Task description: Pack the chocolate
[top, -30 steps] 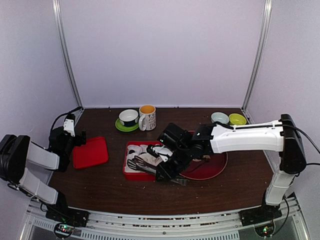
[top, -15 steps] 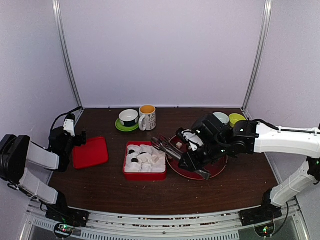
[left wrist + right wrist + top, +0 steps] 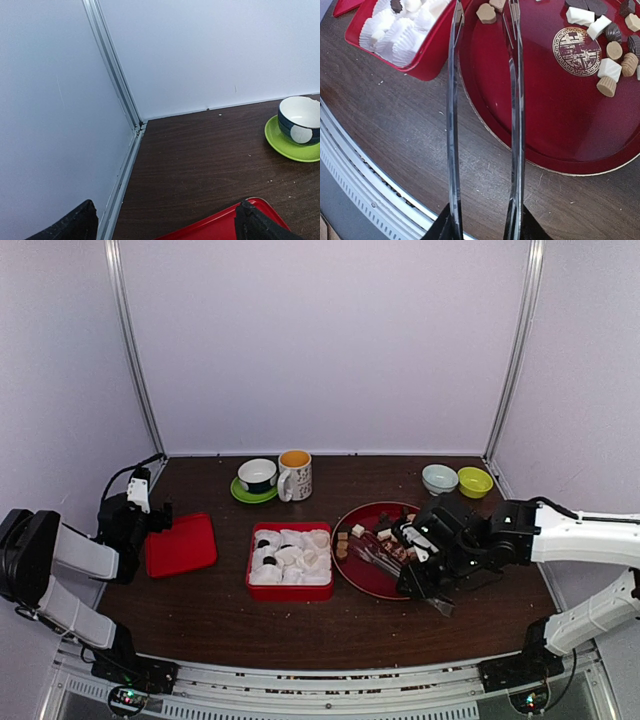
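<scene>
A: Where's the chocolate (image 3: 385, 540)?
B: Mostly loose on the plate (image 3: 365, 578): dark, tan and white bits. A couple of dark ones already sit in cups (image 3: 285, 558) in the box (image 3: 290, 592).

A: What just changed?
B: The right gripper (image 3: 425, 575) was over the box a second ago. Now it has swung back over the plate, tongs (image 3: 375, 558) with it.

A: Is the grip state clear?
B: Its fingers (image 3: 445, 227) are clamped on the tongs' handle end. The blades stand apart with nothing between them where the wrist view shows them. The tips run off the top of that view, near two tan pieces at the plate's box-side rim. I can't tell if they touch.

A: So what does the swing back mean?
B: Probably a drop-off is done and it's back for the next piece. Most cups look unfilled, so packing is early.

A: And the left gripper (image 3: 155, 515)?
B: It's parked far left beside the red lid (image 3: 182, 544), fingers (image 3: 75, 222) spread wide and holding nothing. Its pose matches the earlier frames.

A: What should I flag for the next move?
B: The pieces are small and lie close together. The tongs need to close on one only, else neighbours get nudged.
</scene>
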You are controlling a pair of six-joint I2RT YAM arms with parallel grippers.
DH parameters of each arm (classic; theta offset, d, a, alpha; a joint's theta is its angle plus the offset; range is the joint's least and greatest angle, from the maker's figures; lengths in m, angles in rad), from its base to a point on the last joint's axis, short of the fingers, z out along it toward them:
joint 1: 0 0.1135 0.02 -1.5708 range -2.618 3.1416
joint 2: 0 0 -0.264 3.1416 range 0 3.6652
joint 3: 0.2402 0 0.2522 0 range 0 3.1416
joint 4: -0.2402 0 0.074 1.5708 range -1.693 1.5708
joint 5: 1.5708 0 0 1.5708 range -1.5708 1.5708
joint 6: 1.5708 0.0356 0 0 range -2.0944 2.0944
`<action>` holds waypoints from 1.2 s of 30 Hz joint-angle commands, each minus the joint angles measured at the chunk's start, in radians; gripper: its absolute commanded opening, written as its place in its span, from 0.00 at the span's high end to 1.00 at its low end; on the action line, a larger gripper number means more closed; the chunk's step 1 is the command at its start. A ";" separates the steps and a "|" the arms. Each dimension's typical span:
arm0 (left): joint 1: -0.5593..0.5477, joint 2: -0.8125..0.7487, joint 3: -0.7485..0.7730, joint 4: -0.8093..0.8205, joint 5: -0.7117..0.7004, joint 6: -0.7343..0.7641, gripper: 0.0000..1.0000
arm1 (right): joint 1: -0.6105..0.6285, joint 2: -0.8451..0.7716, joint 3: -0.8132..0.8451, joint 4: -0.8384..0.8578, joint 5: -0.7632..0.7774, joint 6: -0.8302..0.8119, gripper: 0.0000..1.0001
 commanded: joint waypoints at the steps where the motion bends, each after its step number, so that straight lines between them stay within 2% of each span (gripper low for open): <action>1: 0.006 0.005 -0.004 0.065 0.012 -0.004 0.02 | -0.007 0.043 0.002 -0.010 0.045 -0.007 0.65; 16: 0.006 0.005 -0.005 0.065 0.012 -0.004 0.02 | -0.006 0.230 0.047 0.027 0.047 -0.036 0.65; 26: 0.006 0.005 -0.004 0.065 0.012 -0.004 0.02 | -0.016 0.357 0.154 0.039 0.040 -0.074 0.64; 36: 0.006 0.005 -0.005 0.065 0.012 -0.004 0.02 | -0.069 0.409 0.175 0.084 -0.008 -0.083 0.65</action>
